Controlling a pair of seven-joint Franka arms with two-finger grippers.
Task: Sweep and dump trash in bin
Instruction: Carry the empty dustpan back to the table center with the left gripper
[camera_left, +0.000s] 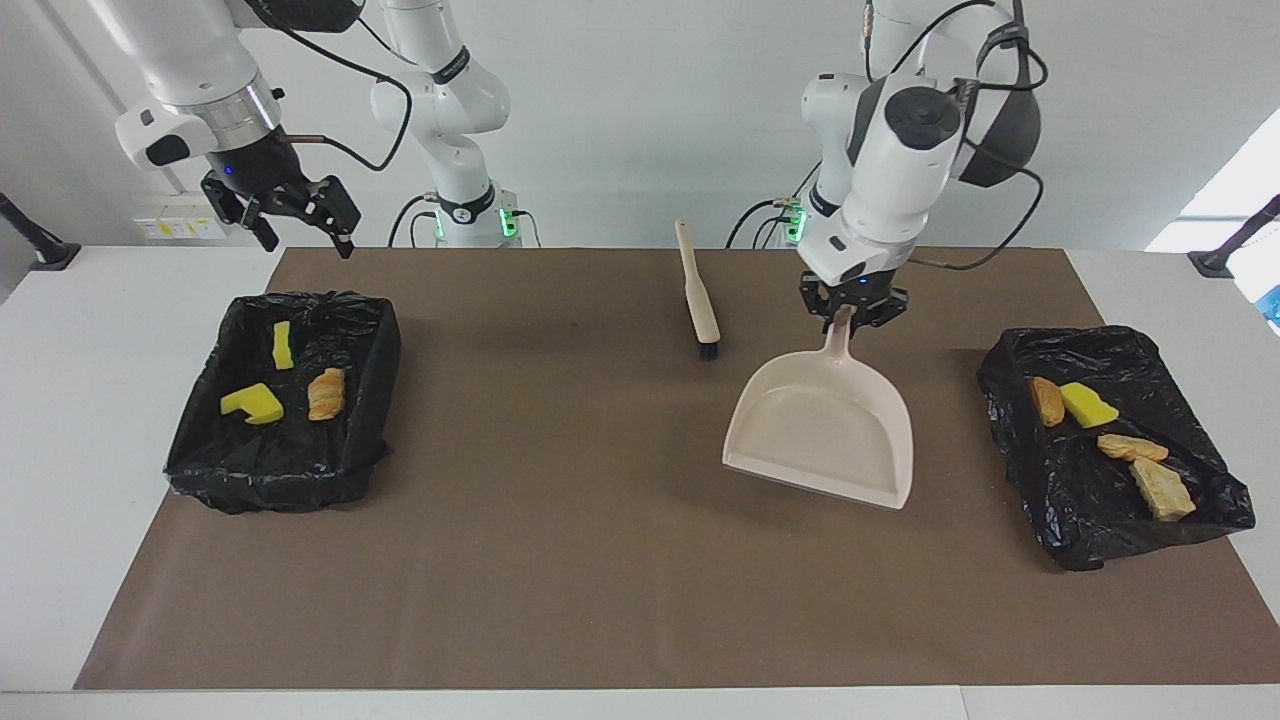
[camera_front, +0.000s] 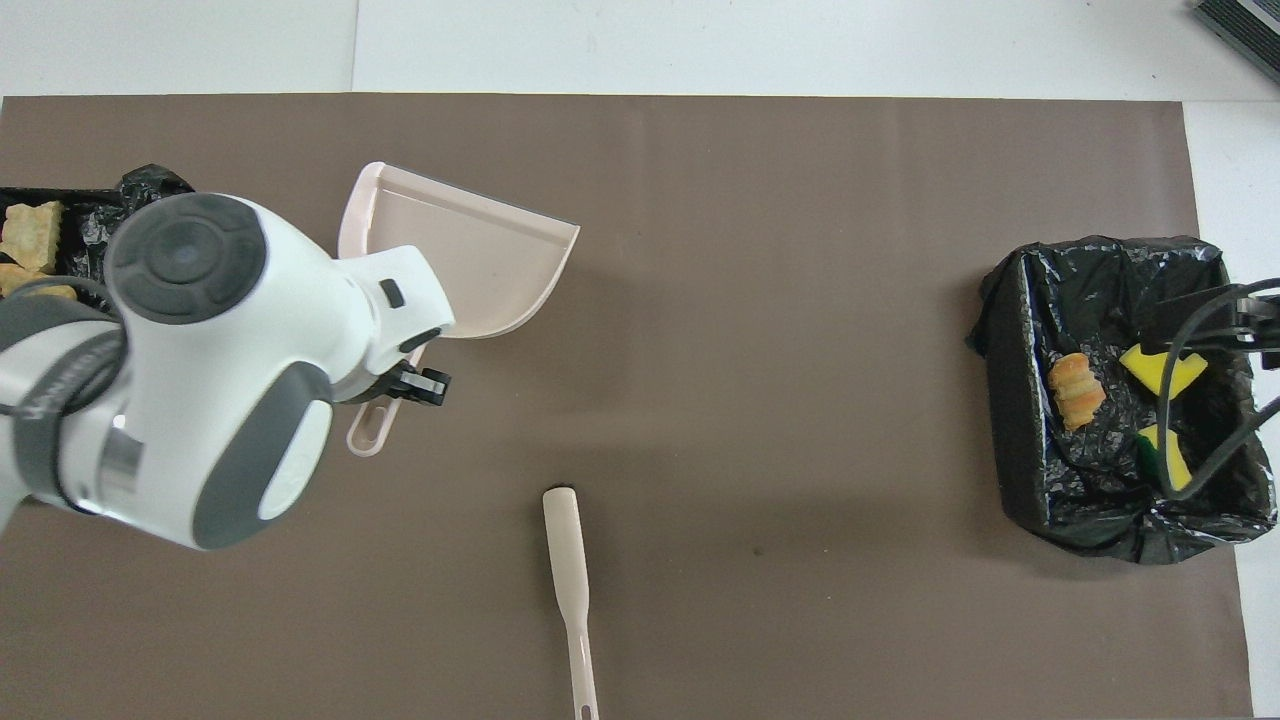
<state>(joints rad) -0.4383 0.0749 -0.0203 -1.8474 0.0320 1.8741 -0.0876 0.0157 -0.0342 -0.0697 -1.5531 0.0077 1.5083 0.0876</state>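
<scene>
Facing view
Left gripper (camera_left: 848, 313): clenched on the handle of the dustpan (camera_left: 822, 425), holding it low over the brown mat (camera_left: 600, 560) with the mouth at the 6 o'clock side of the handle; whether the lip is touching the mat cannot be told. The pan is showing empty, so it is probably being set back down.
Right gripper (camera_left: 300, 215): released, fingers spread, waiting in the air above the 12 o'clock rim of the bin at the right arm's end (camera_left: 285, 400).
Trash: lying inside the two bag-lined bins. A yellow scrap (camera_left: 252, 403), a striped orange scrap (camera_left: 326, 392) and a narrow yellow scrap (camera_left: 283, 343) are in the right arm's bin; four more, among them a tan scrap (camera_left: 1160, 490), are in the bin at the left arm's end (camera_left: 1110, 450). No scrap is showing on the mat, so sweeping looks finished.
Hand brush (camera_left: 698, 300): lying on the mat at 11 o'clock of the dustpan, bristles pointing away from the robots, untouched.

Overhead view
Left gripper (camera_front: 400, 385): mostly hidden under its own arm, gripping the dustpan (camera_front: 480, 265) by the handle.
Hand brush (camera_front: 570, 590): at 5 o'clock of the dustpan, well apart.
Bins: the right arm's bin (camera_front: 1020, 400) is showing three scraps; the left arm's bin (camera_front: 100, 210) is largely covered by the arm.
</scene>
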